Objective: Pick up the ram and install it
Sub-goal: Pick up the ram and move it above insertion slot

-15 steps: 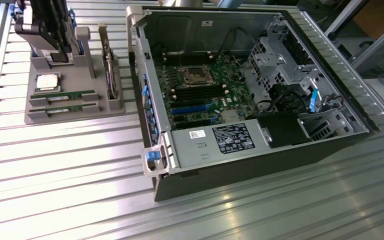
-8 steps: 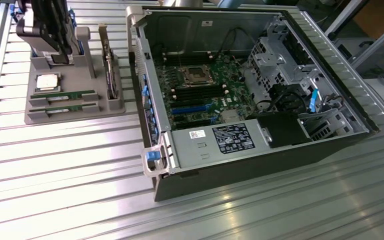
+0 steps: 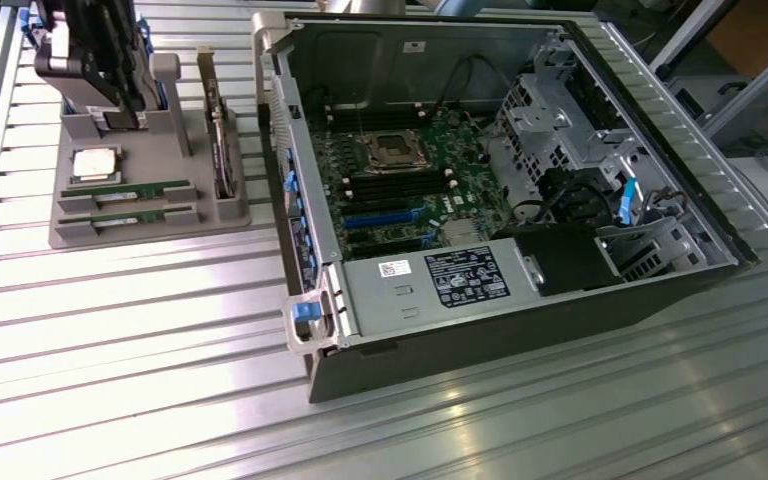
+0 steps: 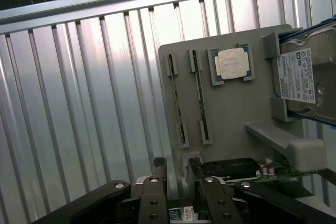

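Pincer [image 4: 177,167] slightly apart and empty, over one end of the gray tray [image 3: 77,237] on the tabletop [image 3: 157,330]; ram [image 3: 127,190] on edge in a tray slot, a like stick [image 3: 127,213] just beside it, near the processor chip [image 3: 96,163]

Gripper [image 4: 177,166] jaws apart, fingers [image 4: 159,177] black. Just ahead of the fingertips: grey parts tray [image 4: 231,114] on slatted metal table [image 4: 79,103]. First ram stick [image 4: 176,103] on edge in its slots, roughly in line with the gap. Second ram stick [image 4: 200,95] just beside it. Farther out: processor [image 4: 232,62], hard drive [image 4: 307,74]. Graphics card [image 4: 231,169] lies close beside one finger.
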`<action>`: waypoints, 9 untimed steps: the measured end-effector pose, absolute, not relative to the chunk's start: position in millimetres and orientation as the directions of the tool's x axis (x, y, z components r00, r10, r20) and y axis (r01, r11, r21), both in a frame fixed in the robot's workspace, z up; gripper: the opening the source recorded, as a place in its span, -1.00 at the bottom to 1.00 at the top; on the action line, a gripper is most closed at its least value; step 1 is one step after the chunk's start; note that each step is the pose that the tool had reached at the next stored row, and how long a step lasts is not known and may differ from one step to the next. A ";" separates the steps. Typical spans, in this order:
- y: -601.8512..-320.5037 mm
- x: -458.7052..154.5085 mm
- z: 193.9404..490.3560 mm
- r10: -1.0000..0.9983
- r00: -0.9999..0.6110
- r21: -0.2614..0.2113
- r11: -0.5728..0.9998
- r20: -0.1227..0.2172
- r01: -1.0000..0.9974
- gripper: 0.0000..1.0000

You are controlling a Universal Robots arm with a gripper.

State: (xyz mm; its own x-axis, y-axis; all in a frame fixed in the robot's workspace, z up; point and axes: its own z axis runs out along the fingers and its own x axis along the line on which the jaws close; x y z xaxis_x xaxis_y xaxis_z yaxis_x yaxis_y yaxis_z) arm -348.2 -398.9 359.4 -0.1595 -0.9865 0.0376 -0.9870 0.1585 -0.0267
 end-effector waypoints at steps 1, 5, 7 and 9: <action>-399.0 -348.2 359.0 -0.986 -0.159 -0.027 0.158 0.038 -0.987 -0.40; -398.9 -348.2 356.8 -0.986 -0.159 -0.027 0.159 0.038 -0.987 -0.40; -398.9 -348.2 356.0 -0.986 -0.159 -0.027 0.159 0.038 -0.987 -0.40; -398.9 -348.2 354.6 -0.986 -0.159 -0.027 0.158 0.038 -0.987 -0.40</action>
